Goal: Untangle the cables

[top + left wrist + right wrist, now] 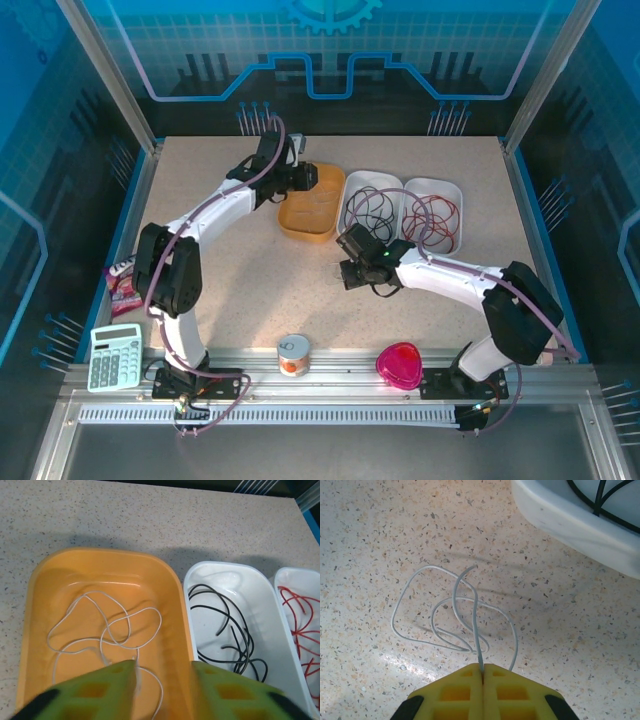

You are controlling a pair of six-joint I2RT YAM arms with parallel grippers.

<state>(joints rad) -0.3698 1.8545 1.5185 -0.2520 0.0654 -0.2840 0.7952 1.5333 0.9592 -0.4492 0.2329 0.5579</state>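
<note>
First, note right gripper (482,669) pinched shut on grey cable (476,630), looped on tabletop (370,530) near orange tray (100,554); left gripper (162,665) jaws apart above white cable (80,640) inside that tray. Treat as light, limp, springy (loops snag readily). Pinch near a free end.

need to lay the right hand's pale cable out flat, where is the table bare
Bare: the table between orange tray, left arm and can; also the far strip behind the white trays. Crowded: the trays' row, and the near-left edge by the calculator.
</note>
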